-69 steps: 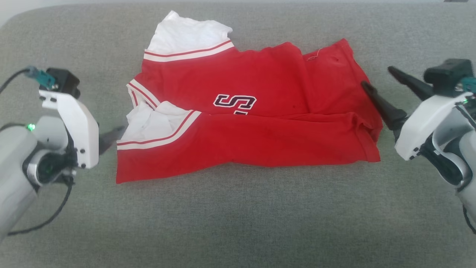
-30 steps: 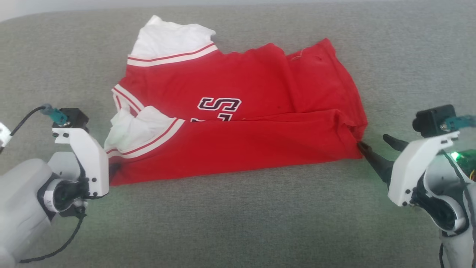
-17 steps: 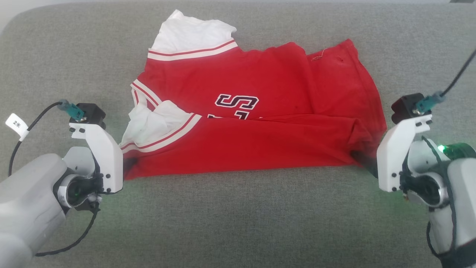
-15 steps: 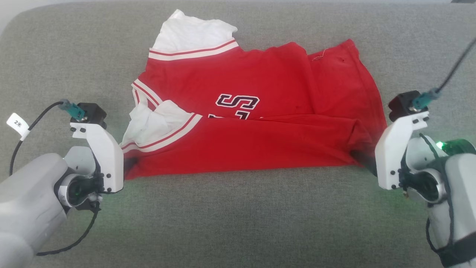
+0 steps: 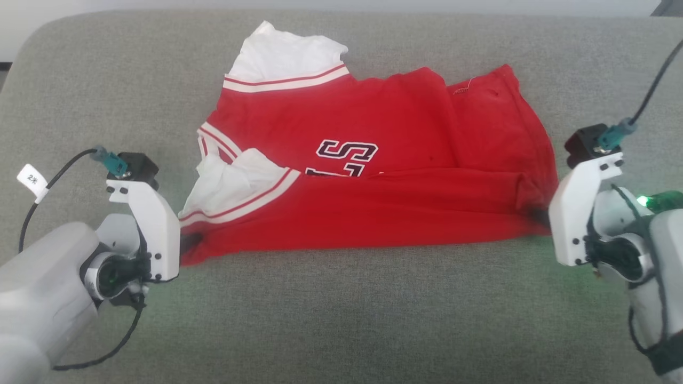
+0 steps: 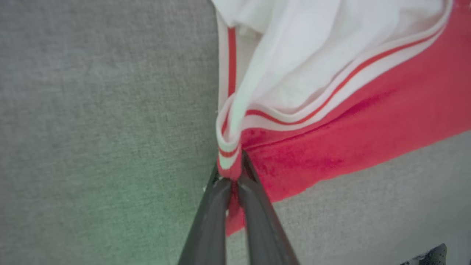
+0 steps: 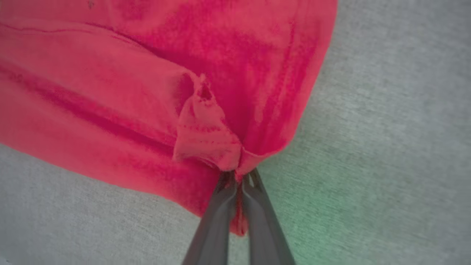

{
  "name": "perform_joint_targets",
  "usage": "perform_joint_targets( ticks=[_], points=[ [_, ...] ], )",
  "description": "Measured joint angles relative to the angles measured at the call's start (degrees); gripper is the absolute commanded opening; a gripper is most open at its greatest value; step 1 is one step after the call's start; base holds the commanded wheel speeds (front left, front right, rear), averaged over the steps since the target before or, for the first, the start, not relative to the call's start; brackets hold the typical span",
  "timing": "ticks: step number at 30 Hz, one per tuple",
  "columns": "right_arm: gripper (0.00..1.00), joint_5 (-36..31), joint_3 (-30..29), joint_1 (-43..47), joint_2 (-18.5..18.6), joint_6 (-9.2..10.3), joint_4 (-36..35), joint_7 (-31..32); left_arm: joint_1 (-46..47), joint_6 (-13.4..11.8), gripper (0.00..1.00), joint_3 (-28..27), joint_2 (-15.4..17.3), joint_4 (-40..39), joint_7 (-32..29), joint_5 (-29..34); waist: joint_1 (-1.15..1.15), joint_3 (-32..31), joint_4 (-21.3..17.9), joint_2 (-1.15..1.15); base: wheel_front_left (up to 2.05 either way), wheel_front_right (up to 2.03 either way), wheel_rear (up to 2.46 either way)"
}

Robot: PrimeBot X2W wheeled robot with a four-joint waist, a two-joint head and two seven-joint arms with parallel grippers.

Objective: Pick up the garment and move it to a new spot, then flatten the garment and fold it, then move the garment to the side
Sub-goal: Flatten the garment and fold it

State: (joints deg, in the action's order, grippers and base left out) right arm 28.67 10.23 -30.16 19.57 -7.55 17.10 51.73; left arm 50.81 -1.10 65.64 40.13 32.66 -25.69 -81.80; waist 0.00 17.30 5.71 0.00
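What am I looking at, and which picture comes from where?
A two-armed robot. The wide picture is from its head camera, looking down at a grey cushion with a red and white shirt lying partly folded on it; left arm at lower left, right arm at lower right. The two close pictures come from wrist cameras looking along each arm's jaws. The left jaws are shut on the shirt's striped sleeve edge, the right jaws on a red corner.

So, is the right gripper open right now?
No, the right gripper is pinched shut on a red corner of the garment.
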Motion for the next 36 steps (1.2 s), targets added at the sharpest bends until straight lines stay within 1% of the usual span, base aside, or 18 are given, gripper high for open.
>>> perform_joint_targets(
  ticks=[4, 9, 10, 14, 18, 21, 26, 27, 28, 29, 30, 31, 32, 36],
  points=[
    [0.00, 1.2, -0.4, 1.6, 2.1, 0.01, -2.4, 1.5, -0.6, -1.8, 0.00, 0.4, 1.8, -2.6, -2.2, -0.5, 0.00, -0.9, 0.0, 0.00, 0.00, 0.00, 0.00],
    [0.00, 1.9, -2.0, 5.3, 3.5, 0.00, -8.3, 4.4, -2.0, -4.9, 0.00, 0.5, 5.2, -8.5, -3.5, -0.9, 0.00, -1.9, 0.0, 0.00, 0.00, 0.00, 0.00],
    [0.00, 2.3, -3.0, 7.3, 3.9, 0.01, -11.0, 6.0, -2.8, -6.6, 0.00, 0.8, 6.7, -11.3, -3.7, -0.8, 0.00, -2.2, 0.0, 0.00, 0.00, 0.00, 0.00],
    [0.00, 2.5, -5.3, 12.3, 3.7, 0.01, -16.7, 9.1, -4.7, -9.7, 0.00, 0.9, 9.6, -17.6, -3.9, -0.9, 0.00, -2.5, 0.0, 0.00, 0.00, 0.00, 0.00],
    [0.00, 2.2, -8.0, 17.6, 2.3, 0.01, -22.4, 11.9, -7.2, -12.8, 0.00, 1.3, 12.4, -23.6, -3.9, -1.4, 0.00, -2.5, -0.1, 0.00, 0.00, 0.00, 0.00],
    [0.00, 1.8, -9.8, 21.4, 0.6, 0.02, -25.3, 13.0, -8.9, -14.3, 0.00, 1.6, 13.6, -26.8, -3.2, -1.4, 0.00, -2.2, -0.2, 0.00, 0.00, 0.00, 0.00],
    [0.00, 1.0, -10.9, 24.1, -2.1, 0.02, -25.3, 12.0, -10.8, -15.0, 0.00, 2.1, 13.6, -27.1, -2.6, -2.4, 0.00, -1.5, -0.5, 0.00, 0.00, 0.00, 0.00],
    [0.00, 0.5, -10.8, 24.1, -2.3, 0.02, -24.6, 11.6, -10.8, -15.0, 0.02, 2.1, 13.3, -26.6, -2.5, -2.4, 0.00, -1.4, -0.6, 0.00, 0.00, 0.00, 0.00],
    [0.00, 0.4, -10.7, 24.0, -2.6, 0.02, -23.9, 11.1, -10.8, -14.8, 0.15, 2.1, 12.9, -26.0, -2.4, -2.5, 0.00, -1.3, -0.7, 0.00, 0.00, 0.00, 0.00],
    [0.02, 0.4, -10.7, 23.9, -3.2, 0.02, -23.2, 10.5, -10.8, -14.7, 0.37, 2.1, 12.4, -25.2, -2.4, -2.7, 0.00, -1.2, -0.8, 0.00, 0.00, 0.00, 0.00],
    [0.18, 0.4, -10.5, 23.7, -3.5, 0.05, -22.3, 10.0, -10.8, -14.4, 0.59, 2.1, 12.0, -24.4, -2.3, -2.7, 0.00, -1.2, -0.9, 0.00, 0.00, 0.00, 0.00],
    [0.44, 0.2, -10.2, 23.3, -3.5, 0.05, -21.8, 9.7, -10.8, -14.2, 0.86, 2.1, 11.8, -23.7, -2.2, -2.6, 0.00, -1.2, -1.0, 0.00, 0.00, 0.00, 0.00],
    [1.00, 0.1, -9.9, 22.9, -3.6, 0.05, -21.0, 9.4, -10.8, -13.9, 1.00, 2.1, 11.6, -23.1, -2.2, -2.6, 0.00, -1.3, -1.1, 0.00, 0.00, 0.00, 0.00],
    [1.00, 0.2, -9.0, 22.1, -4.0, 0.02, -19.8, 8.2, -10.6, -13.2, 1.00, 1.7, 10.7, -22.0, -2.1, -2.9, 0.00, -1.8, -1.3, 0.00, 0.00, 0.00, 0.00]
  ],
)
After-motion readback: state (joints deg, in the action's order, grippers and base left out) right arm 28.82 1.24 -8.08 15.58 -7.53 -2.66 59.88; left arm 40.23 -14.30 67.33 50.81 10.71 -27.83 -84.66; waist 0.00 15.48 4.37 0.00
